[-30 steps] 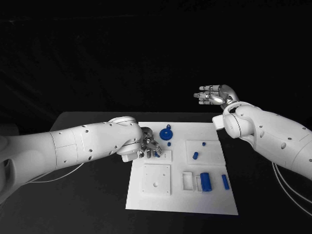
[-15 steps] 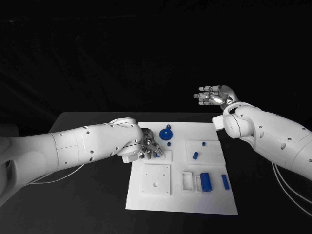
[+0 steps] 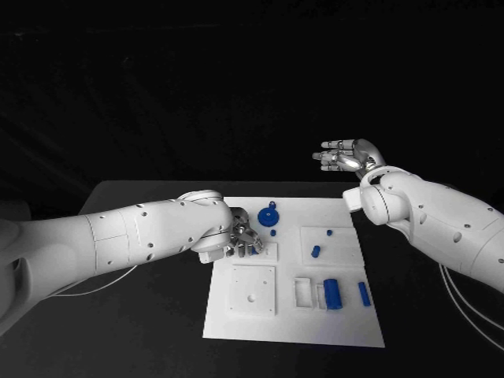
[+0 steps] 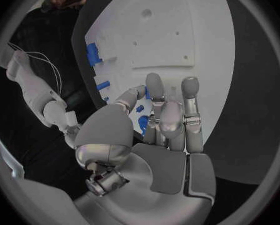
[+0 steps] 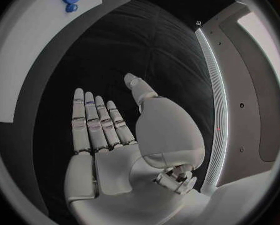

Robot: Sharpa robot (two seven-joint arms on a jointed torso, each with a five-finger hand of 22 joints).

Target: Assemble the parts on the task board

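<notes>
Hovering over the task board (image 3: 343, 327), the left hand (image 3: 242, 241) grasps nothing clearly; right hand (image 3: 345, 153) released.

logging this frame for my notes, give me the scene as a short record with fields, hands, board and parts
left hand: down over the white task board's left middle, fingers at a small blue part; grip not clear
right hand: raised beyond the board's far right corner, fingers straight, holding nothing
round blue gear-like part: near the board's far edge
blue cylinder: lying near the board's near right
black table: under the board
</notes>
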